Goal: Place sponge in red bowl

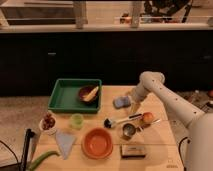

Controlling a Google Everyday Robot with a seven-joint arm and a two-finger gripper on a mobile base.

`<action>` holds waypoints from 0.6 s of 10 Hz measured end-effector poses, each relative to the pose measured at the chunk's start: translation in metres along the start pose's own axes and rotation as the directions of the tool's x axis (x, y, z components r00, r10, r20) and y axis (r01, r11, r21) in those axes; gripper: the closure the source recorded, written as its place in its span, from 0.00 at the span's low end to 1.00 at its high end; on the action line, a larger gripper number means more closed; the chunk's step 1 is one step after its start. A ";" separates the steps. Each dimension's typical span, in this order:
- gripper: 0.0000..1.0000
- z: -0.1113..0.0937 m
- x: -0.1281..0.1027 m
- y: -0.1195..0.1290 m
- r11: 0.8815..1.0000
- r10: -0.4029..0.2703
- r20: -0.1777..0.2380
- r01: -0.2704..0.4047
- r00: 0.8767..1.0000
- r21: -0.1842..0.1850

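Blue-grey sponge [121,102] flat on the pale wooden table [162,142], just left of the gripper [135,106]; touching or not, impossible to tell. Long axis roughly left to right, right end toward the gripper. Gripper pointed down at the tabletop below the bent white arm [150,82]; how far open, and whether gripping anything, cannot tell. Red bowl [97,142] well apart, nearer the camera and left of the gripper. Green tray [62,97] farther left, dark brown bowl [86,93] inside. Round orange fruit [147,117] and metal cup [128,131] on the near side of the gripper. Dark cabinet fronts [75,55] behind the table, pale counter [50,27] above.
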 end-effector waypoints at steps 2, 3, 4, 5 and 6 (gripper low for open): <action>0.20 -0.004 0.000 -0.006 0.999 -0.034 0.044 0.033 0.998 0.026; 0.20 -0.005 -0.001 -0.010 0.998 -0.054 0.070 0.051 0.996 0.040; 0.20 -0.003 -0.002 -0.013 0.997 -0.069 0.100 0.064 0.993 0.046; 0.20 -0.003 -0.002 -0.014 0.996 -0.073 0.111 0.068 0.991 0.049; 0.20 0.003 -0.006 -0.021 0.994 -0.102 0.148 0.095 0.984 0.056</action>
